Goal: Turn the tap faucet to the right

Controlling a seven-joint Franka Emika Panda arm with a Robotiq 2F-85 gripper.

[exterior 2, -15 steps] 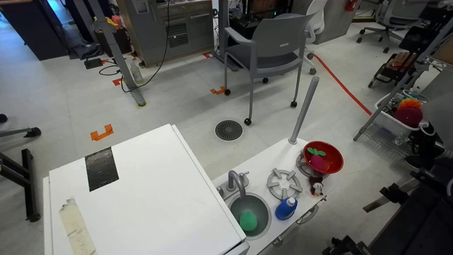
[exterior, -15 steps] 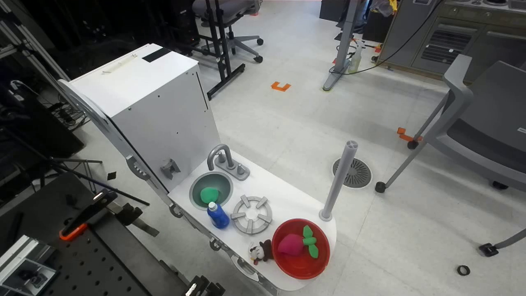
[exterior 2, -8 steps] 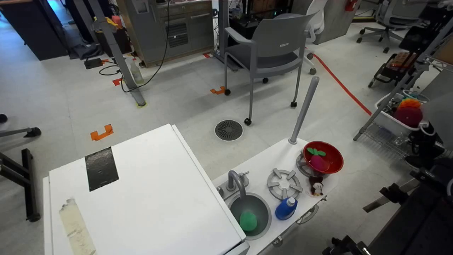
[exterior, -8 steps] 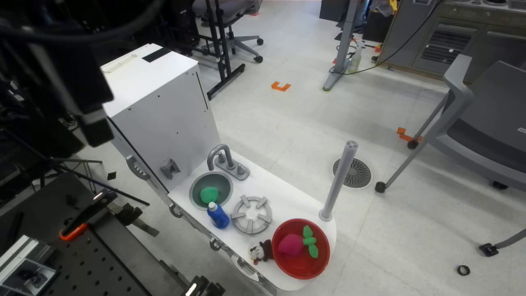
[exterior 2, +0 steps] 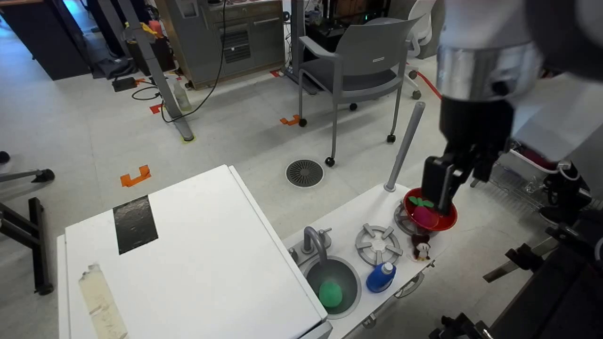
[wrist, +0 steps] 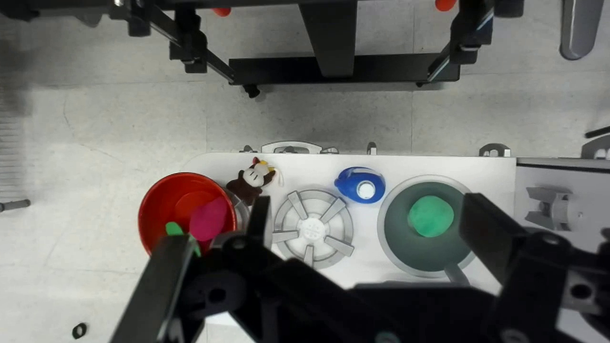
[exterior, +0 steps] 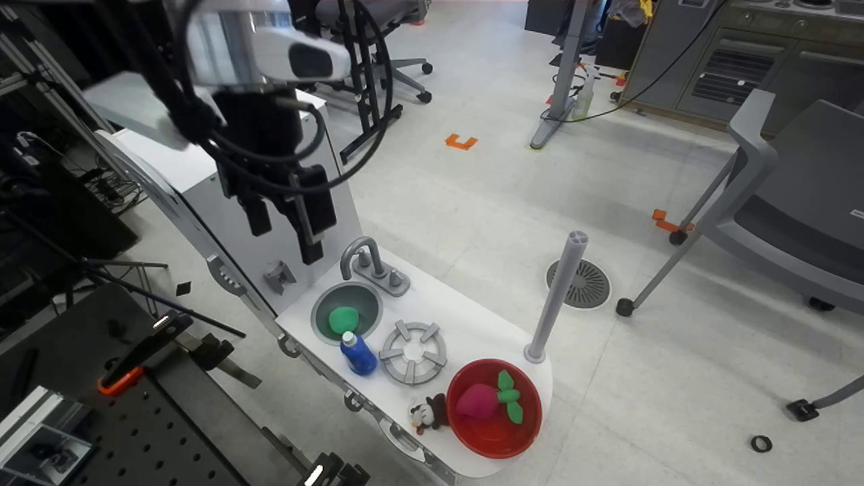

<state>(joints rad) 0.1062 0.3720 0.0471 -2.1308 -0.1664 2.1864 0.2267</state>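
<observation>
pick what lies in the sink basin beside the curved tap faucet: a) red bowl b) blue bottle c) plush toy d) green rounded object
d: the green rounded object shows inside the sink basin in all three views, beside the tap faucet.

White counter (exterior: 472, 327): one faucet (exterior: 378, 267), one sink (exterior: 368, 305), one bottle (exterior: 360, 358), one bowl (exterior: 494, 437), two burners (exterior 2: 369, 230)

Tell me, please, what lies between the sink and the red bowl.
In an exterior view, a grey burner lies there, then a second burner partly hidden by the red bowl.
</observation>
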